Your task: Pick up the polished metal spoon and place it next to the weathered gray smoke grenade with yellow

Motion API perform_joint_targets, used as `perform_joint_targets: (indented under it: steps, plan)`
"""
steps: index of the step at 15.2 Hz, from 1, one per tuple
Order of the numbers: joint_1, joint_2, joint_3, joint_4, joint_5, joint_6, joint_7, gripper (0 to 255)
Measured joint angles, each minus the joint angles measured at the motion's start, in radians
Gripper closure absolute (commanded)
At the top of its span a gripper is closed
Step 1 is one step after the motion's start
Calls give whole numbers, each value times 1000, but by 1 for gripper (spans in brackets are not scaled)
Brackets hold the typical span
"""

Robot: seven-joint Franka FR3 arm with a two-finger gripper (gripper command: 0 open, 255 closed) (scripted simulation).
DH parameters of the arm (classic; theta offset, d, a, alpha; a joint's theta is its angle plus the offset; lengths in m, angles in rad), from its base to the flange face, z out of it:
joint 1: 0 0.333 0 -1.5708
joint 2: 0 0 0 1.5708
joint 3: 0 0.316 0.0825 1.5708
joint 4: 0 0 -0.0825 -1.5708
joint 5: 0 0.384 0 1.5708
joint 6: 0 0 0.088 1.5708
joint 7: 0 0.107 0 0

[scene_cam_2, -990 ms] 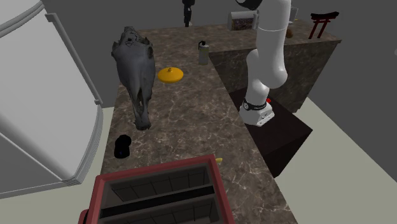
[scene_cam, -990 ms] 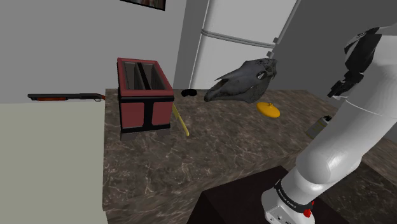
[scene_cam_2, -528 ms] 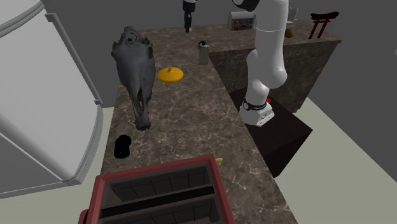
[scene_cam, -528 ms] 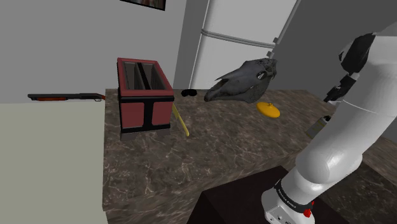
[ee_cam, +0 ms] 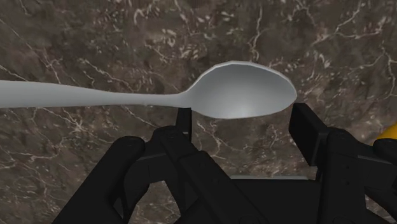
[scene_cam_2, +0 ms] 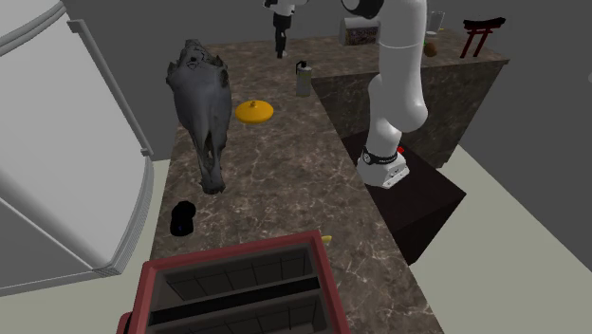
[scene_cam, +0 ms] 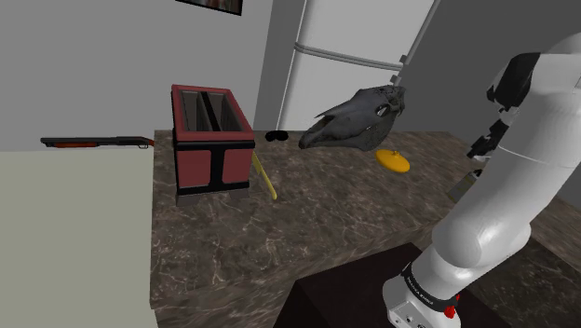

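Note:
A plain grey metal spoon (ee_cam: 242,92) lies crosswise between my black fingers, above the dark marbled counter (ee_cam: 95,38). My gripper (ee_cam: 245,121) is open at the spoon's bowl, and the handle sticks out to one side. In the second exterior view the gripper (scene_cam_2: 281,38) hangs over the far end of the counter, a little beyond the grey smoke grenade (scene_cam_2: 304,78). The shoulder view shows the gripper (scene_cam: 479,149) beside the white arm, with the grenade (scene_cam: 463,186) partly hidden behind that arm.
An orange-yellow disc (scene_cam_2: 253,111) lies close to the grenade. A dark grey horse skull (scene_cam_2: 201,104) stretches along the fridge side of the counter. A red toaster (scene_cam: 209,135), a yellow stick (scene_cam: 265,177) and a small black object (scene_cam_2: 182,218) sit farther off.
The gripper has come lower over the counter's far end, drifting toward the shoulder view's left. Nothing on the counter has moved.

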Motion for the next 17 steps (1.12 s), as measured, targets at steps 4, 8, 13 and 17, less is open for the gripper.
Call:
perform_joint_targets:
  steps: [4,8,13,17]
  plan:
    - [-19,29,18,-35,37,43,-30,255]
    - [-36,53,36,-68,71,84,-57,255]
    - [-62,92,67,-101,122,132,-92,255]
    - [-93,130,99,-119,171,167,-129,255]
